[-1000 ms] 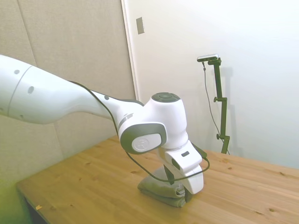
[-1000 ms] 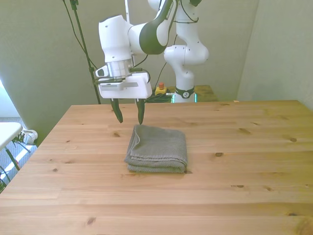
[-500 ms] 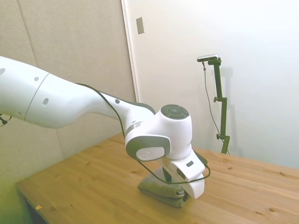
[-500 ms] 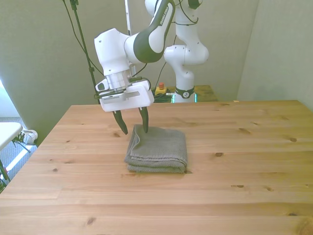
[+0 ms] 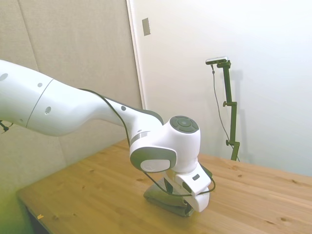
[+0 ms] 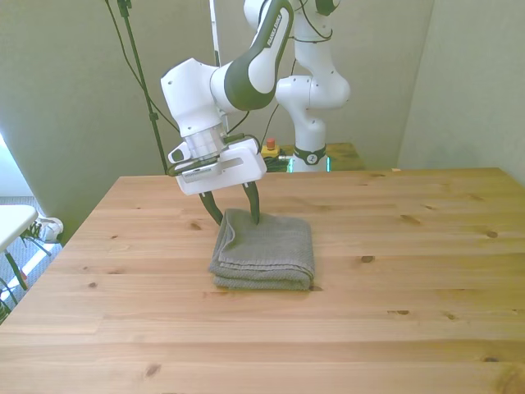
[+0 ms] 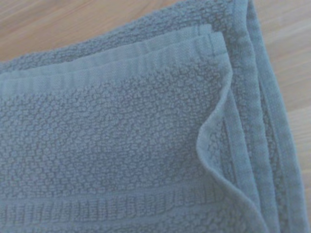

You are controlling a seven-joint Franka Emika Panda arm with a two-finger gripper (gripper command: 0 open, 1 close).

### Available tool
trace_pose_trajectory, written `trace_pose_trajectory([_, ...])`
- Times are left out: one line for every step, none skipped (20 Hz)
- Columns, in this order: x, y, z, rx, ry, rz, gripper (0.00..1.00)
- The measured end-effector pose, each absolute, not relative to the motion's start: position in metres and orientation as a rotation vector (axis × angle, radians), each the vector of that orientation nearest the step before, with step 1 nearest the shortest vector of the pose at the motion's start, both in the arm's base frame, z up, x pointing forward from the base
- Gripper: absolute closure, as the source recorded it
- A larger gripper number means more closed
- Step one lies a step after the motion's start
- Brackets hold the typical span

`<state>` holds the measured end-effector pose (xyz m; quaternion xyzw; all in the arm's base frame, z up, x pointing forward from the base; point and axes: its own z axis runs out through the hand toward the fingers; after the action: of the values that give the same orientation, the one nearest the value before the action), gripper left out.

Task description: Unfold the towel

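Observation:
The towel [image 6: 264,250] is a grey-taupe terry cloth, folded into a thick square on the wooden table [image 6: 394,328]. My gripper [image 6: 236,218] is open and tilted, its two dark fingers straddling the towel's far corner on the front view's left. One finger [image 6: 255,209] touches the cloth, the other [image 6: 215,215] stands just off its edge. In the side view the towel [image 5: 163,200] is partly hidden behind the wrist. The wrist view shows the towel [image 7: 121,145] close up, its stacked hemmed layers with the top layer's edge curling up.
The robot's base [image 6: 308,123] stands behind the table's far edge. A small red and yellow object [image 6: 268,149] sits beside it. Wooden table surface stretches on all sides of the towel.
The gripper has come down and shifted toward the towel, tilting as it went. Its fingers went from hanging above the table beside the corner to straddling that corner.

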<state>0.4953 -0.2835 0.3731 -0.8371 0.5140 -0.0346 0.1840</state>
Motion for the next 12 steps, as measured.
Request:
trace_pose_trajectory([0.4949,-0.2839,0.3738,-2.362,1.444,-0.099,1.00])
trace_pose_trajectory([0.4947,-0.2840,0.3747,-2.363,1.439,-0.101,1.00])
trace_pose_trajectory([0.4946,-0.2840,0.3758,-2.363,1.436,-0.102,1.00])
trace_pose_trajectory([0.4946,-0.2839,0.3768,-2.360,1.432,-0.104,1.00])
trace_pose_trajectory([0.4944,-0.2840,0.3774,-2.357,1.427,-0.106,1.00])
trace_pose_trajectory([0.4940,-0.2843,0.3778,-2.355,1.423,-0.104,1.00])
trace_pose_trajectory([0.4936,-0.2848,0.3781,-2.353,1.422,-0.102,1.00])
trace_pose_trajectory([0.4933,-0.2856,0.3786,-2.352,1.420,-0.102,1.00])
trace_pose_trajectory([0.4932,-0.2863,0.3791,-2.352,1.418,-0.104,1.00])
trace_pose_trajectory([0.4931,-0.2867,0.3793,-2.353,1.416,-0.105,1.00])
trace_pose_trajectory([0.4930,-0.2868,0.3791,-2.353,1.414,-0.106,1.00])
trace_pose_trajectory([0.4931,-0.2868,0.3790,-2.353,1.413,-0.107,1.00])
